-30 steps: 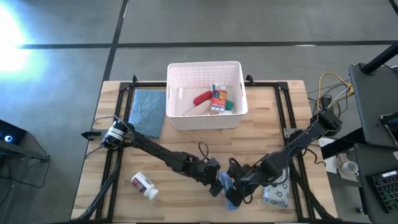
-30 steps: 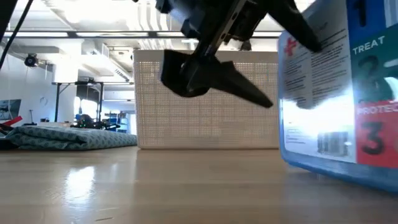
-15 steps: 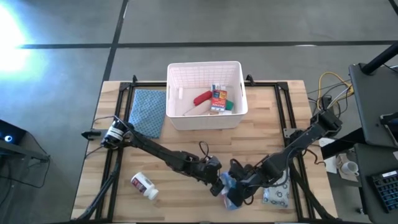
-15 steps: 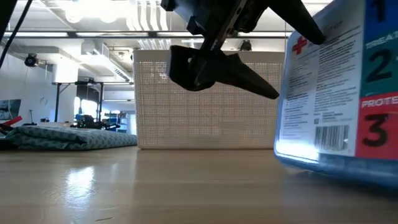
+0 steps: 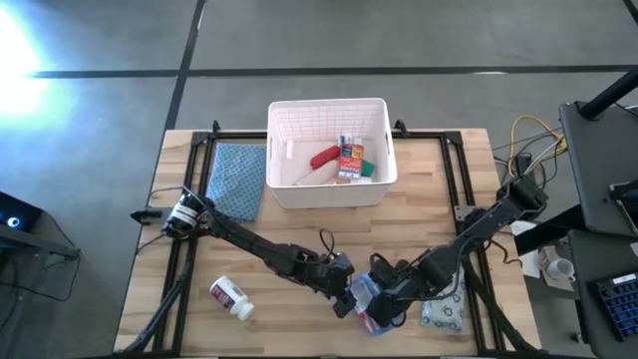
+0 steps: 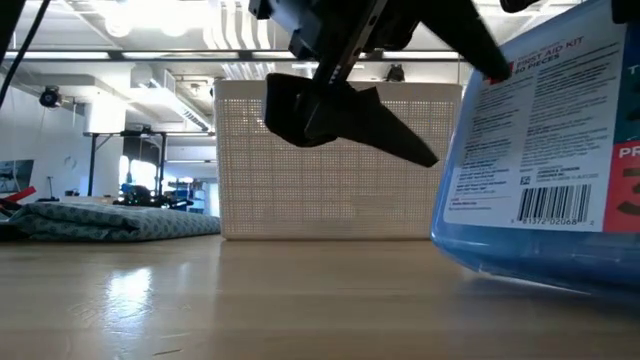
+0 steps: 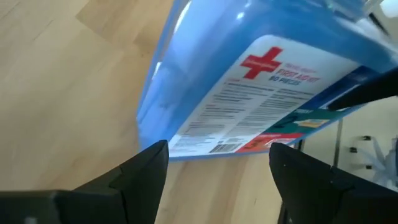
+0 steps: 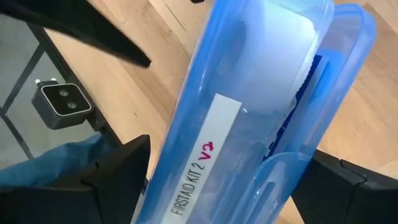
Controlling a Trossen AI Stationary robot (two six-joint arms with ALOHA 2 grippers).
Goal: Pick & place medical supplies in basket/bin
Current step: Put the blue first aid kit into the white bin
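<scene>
At seven o'clock on the bench lies a white pill bottle. At six, my left pincer gapes open beside the blue first aid kit; my right pincer clamps it, tilted. I judge regrasping comes next, before the basket at twelve.

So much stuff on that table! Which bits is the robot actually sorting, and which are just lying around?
Part of the job:
- white slotted plastic basket, already holding a red tube and small coloured boxes
- clear blue plastic first aid kit, between both grippers
- white pill bottle
- grey-white patterned pouch

Just lying about:
- blue textured cloth
- cables by the table's right edge
</scene>
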